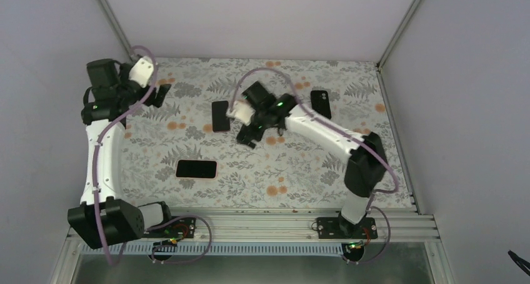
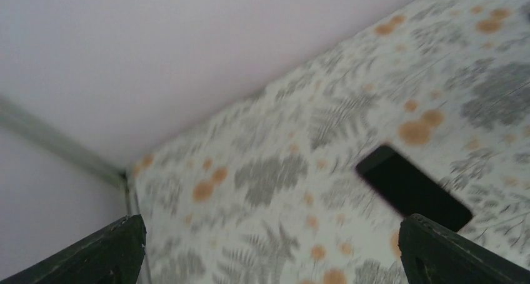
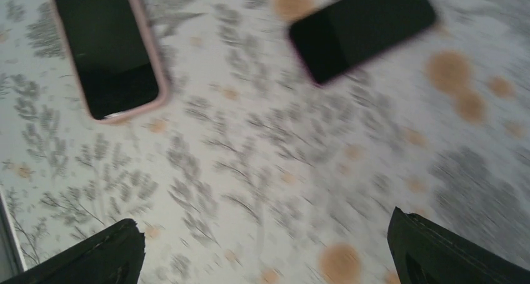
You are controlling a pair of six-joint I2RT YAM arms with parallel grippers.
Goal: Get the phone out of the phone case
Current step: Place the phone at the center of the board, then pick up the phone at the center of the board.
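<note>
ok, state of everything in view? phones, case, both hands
pink-cased phone: lying flat, screen up and dark, in its case.
dark phone: lying flat, screen dark, untouched.
black phone: lying flat, back seems up; cased or not, cannot tell.
left hand: open, empty.
right hand: open, empty.

Your left arm (image 1: 100,152) and right arm (image 1: 322,131) both had white curved link shells with black joint housings. A lavender cable (image 1: 95,171) ran along each arm and looped free near the wrist. Each wrist carried a white block (image 1: 145,70). You had a green LED (image 1: 280,102) lit by the right wrist. The base boards (image 1: 178,229) carried red-orange wiring. In both wrist views the fingers (image 2: 119,246) were matte black wedges with worn edges.
</note>
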